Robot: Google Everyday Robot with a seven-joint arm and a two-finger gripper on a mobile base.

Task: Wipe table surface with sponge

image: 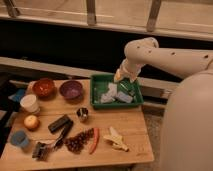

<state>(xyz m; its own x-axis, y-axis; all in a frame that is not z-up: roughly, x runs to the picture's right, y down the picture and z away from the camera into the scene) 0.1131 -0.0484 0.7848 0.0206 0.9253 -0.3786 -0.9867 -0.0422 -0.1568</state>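
A green tray (137, 100) stands at the back right of the wooden table (130, 135). Pale blue-white pieces (111, 94) lie in it; one may be the sponge, I cannot tell which. My gripper (123, 76) hangs from the white arm (165, 57) just above the tray's back right edge. A yellowish patch shows at its tip; I cannot tell whether that is part of the gripper or something held.
On the table: a red bowl (43, 87), a purple bowl (71, 89), a white cup (29, 103), an orange fruit (31, 121), a blue cup (19, 138), a small metal cup (82, 114), a black block (59, 123), grapes (77, 142), a red chili (94, 140), banana peel (115, 138).
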